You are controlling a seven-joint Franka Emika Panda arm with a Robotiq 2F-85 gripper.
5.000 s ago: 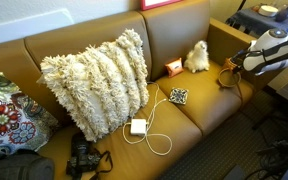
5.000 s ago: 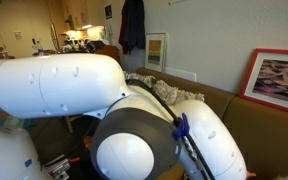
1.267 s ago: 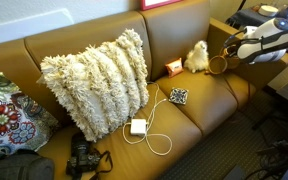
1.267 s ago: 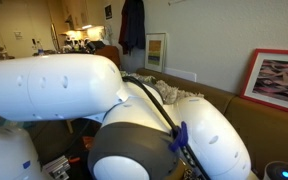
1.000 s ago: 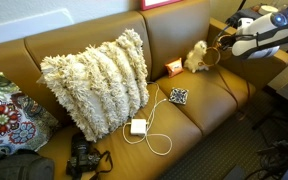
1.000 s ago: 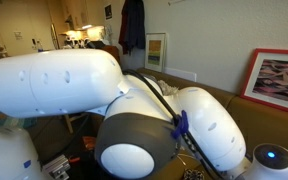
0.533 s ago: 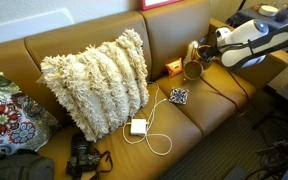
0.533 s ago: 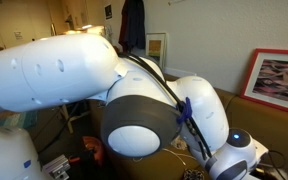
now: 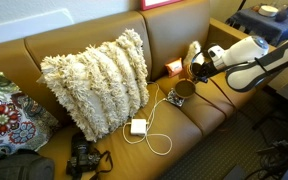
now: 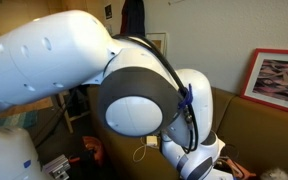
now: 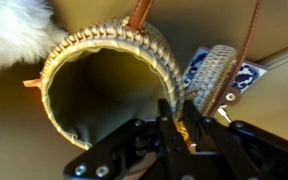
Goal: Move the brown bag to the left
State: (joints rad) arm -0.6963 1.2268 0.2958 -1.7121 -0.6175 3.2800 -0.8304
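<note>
- The brown couch (image 9: 104,25) looks the same as a few seconds ago, and the big fluffy pillow (image 9: 96,82) sits in the same spot.
- The robot arm (image 9: 246,55) has moved a lot. It was out past the far end of the couch, and now it reaches in over the seat, closer to the pillow.
- The brown bag (image 9: 184,88) came along with it. A few seconds ago it sat at the far end of the seat, by the couch's armrest. Then it was picked up, and now it hangs under the gripper (image 9: 197,68), low over the seat. I cannot tell if its bottom touches the cushion.
- It is now in front of the white fluffy toy (image 9: 193,50) and just beside the small orange box (image 9: 173,67).
- In the wrist view the gripper (image 11: 179,118) is squeezed tight on the bag's round woven rim (image 11: 109,42) — one finger inside the ring, one outside.
- The bag's thin strap (image 11: 250,40) hangs loose beside it.
- A little blue and white patterned square (image 11: 246,73) lies on the seat right next to the rim.
- What this means: the bag has already gone to the side the task asks for. I think most of the job is done — what is left is to lower it onto the seat and let go.
- One thing to watch: the strap or the bag could bump the orange box or land on the patterned square.
</note>
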